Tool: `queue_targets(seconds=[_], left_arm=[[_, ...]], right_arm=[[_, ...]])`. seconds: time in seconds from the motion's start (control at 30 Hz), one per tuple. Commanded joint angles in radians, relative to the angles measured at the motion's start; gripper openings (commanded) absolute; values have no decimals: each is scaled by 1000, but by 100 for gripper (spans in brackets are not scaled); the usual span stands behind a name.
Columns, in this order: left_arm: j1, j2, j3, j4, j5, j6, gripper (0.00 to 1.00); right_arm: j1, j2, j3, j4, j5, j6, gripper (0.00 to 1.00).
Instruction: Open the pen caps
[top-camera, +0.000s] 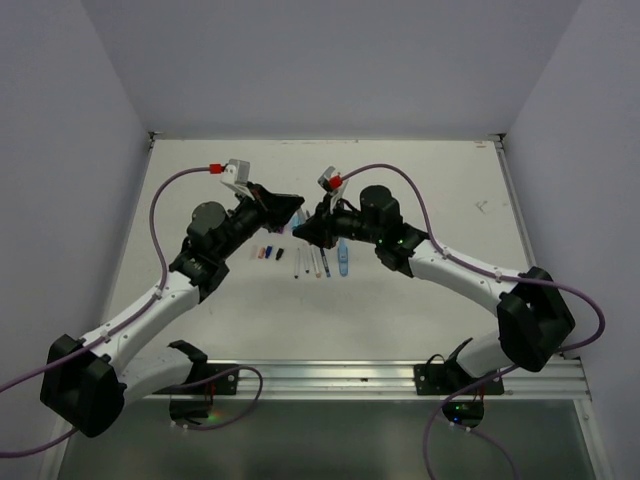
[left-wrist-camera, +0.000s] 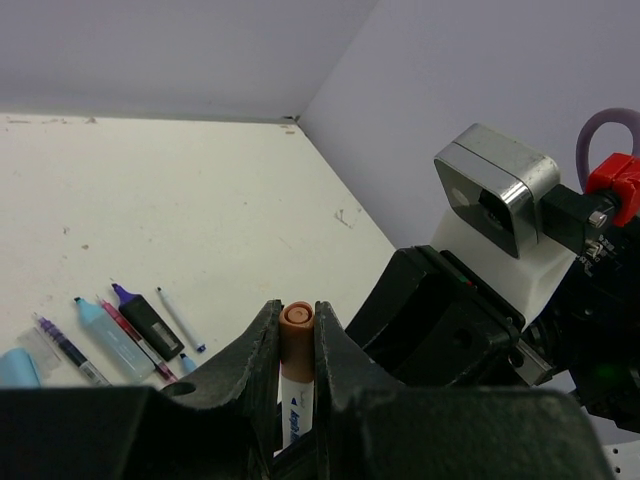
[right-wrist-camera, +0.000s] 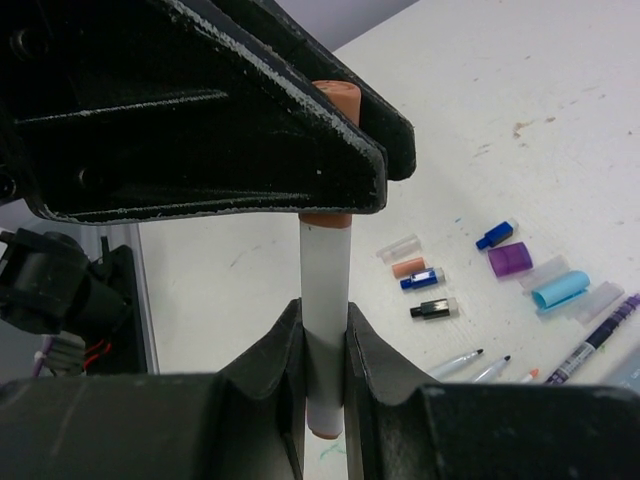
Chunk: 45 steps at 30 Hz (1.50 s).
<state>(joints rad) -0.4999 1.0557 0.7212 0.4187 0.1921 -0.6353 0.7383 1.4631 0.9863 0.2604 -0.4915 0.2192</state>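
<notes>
Above the white bench (top-camera: 430, 210), the left end effector (left-wrist-camera: 298, 312) clenches the orange cap (right-wrist-camera: 338, 98) of a white pen (right-wrist-camera: 324, 262), and the right end effector (right-wrist-camera: 323, 310) grips its barrel. Loose pen caps (right-wrist-camera: 510, 259) lie on the bench beside uncapped pens (left-wrist-camera: 135, 340).

Both arms had white link shells and black joint housings: left arm (top-camera: 150, 305), right arm (top-camera: 470, 272). A purple cable (top-camera: 163, 215) looped along each, ending in a red plug (top-camera: 214, 168) at a silver-faced wrist camera (left-wrist-camera: 495, 190) on a white mount. The left gripper (left-wrist-camera: 297, 345) and right gripper (right-wrist-camera: 324, 335) were matte black, edges scuffed. A small green light (top-camera: 401, 240) showed on the right arm.
</notes>
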Motion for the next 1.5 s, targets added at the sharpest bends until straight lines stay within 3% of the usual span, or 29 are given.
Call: queue_targets(seconds=[0.0,0.97,1.07,1.17,1.47], left_arm=[[61,-20,115,503,-319,23,0],[185,96,328,568,-362,92,0],[196,90,333,514,-298,88,0],[211,66,328,373,-147,62,0],[224,-5,244,52,257,63,50]], right_arm=[[27,54,-129,-283,-102,9,0],[69,37,-327,-145,-124,91,0],[67,-18,-316,-141,-136,111,0],[59,-98,-243,-190,-114,111,0],[-7,-127,-22,-244,-147,126,0]])
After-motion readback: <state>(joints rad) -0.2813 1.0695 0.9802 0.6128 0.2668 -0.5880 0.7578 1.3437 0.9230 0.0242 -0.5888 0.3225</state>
